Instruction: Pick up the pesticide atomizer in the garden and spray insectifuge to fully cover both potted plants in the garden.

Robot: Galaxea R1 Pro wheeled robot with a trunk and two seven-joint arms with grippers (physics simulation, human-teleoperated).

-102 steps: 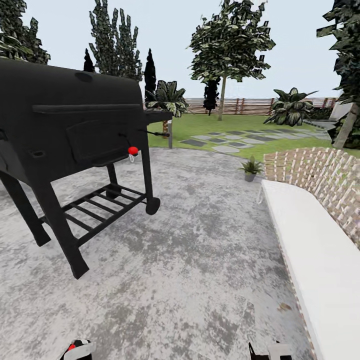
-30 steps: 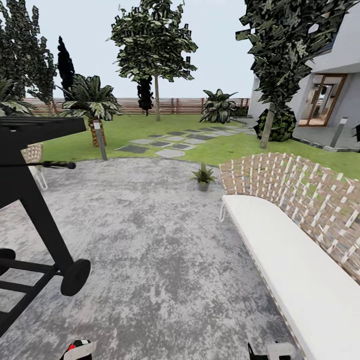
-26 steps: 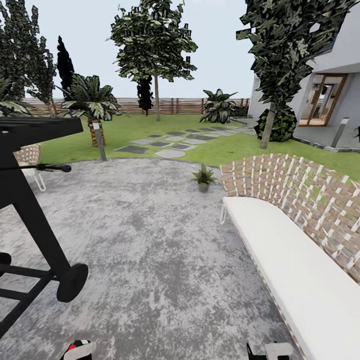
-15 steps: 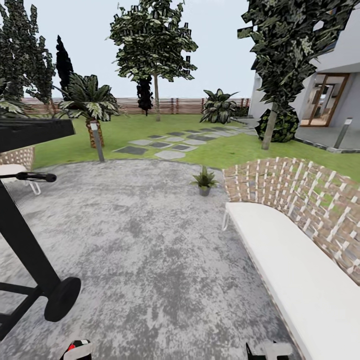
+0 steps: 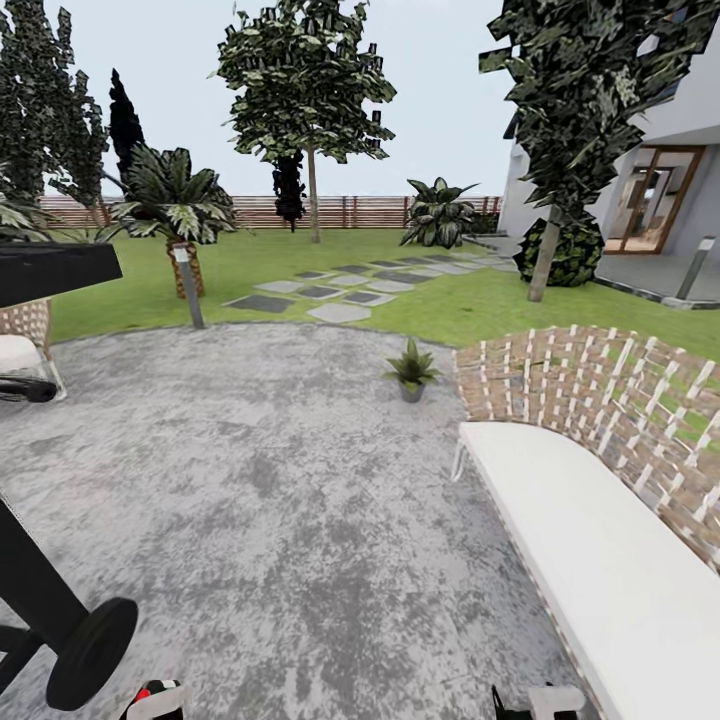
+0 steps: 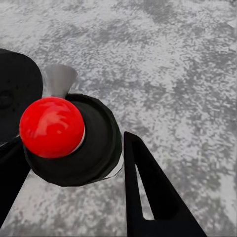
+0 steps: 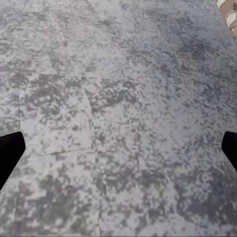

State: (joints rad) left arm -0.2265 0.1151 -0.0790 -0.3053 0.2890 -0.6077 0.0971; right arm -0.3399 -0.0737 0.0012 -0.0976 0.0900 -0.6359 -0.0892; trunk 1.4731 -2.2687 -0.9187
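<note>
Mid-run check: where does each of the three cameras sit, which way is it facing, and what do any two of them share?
Head view: on the head, facing forward and down across the patio to a potted plant beside the wicker bench; gripper tops at the lower edge.
Left wrist view: looks along the left gripper, jaws around the pesticide atomizer, paving below.
Right wrist view: looks down on paving, right gripper spread wide.
All three share the mottled patio.

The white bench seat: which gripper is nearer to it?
Right. The right gripper sits low at the frame's bottom edge, just beside the white bench seat. The left gripper, holding the spray bottle, is farther off, near the black grill wheel.
</note>
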